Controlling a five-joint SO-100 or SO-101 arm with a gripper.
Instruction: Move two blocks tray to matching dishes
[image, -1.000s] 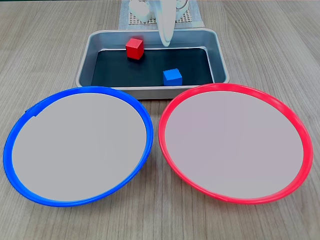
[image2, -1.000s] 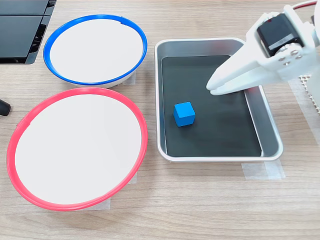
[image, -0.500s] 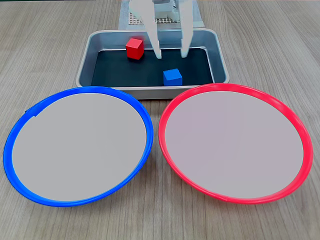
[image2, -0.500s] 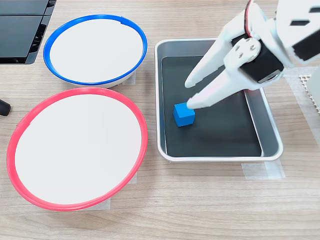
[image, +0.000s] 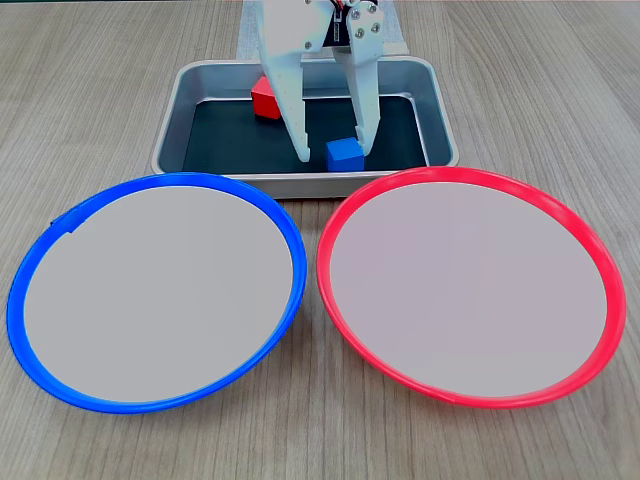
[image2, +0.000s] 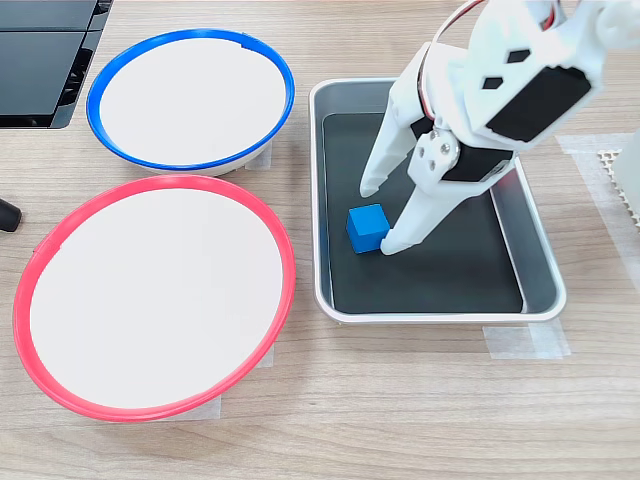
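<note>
Blue rims the left dish (image: 150, 290) in a fixed view, with its red-rimmed partner (image: 470, 285) just beside it on the right; both sit on the wooden table (image: 80, 90) in front of the silver tray (image: 300, 182). Inside the tray, the red block (image: 264, 97) lies toward the back left, partly hidden behind a white finger. The blue block (image: 343, 154) rests on the dark bottom near the front wall. The white gripper (image: 332, 154) reaches down over it with jaws spread wide, one fingertip (image2: 392, 243) just beside the blue block, the other standing apart from it.
</note>
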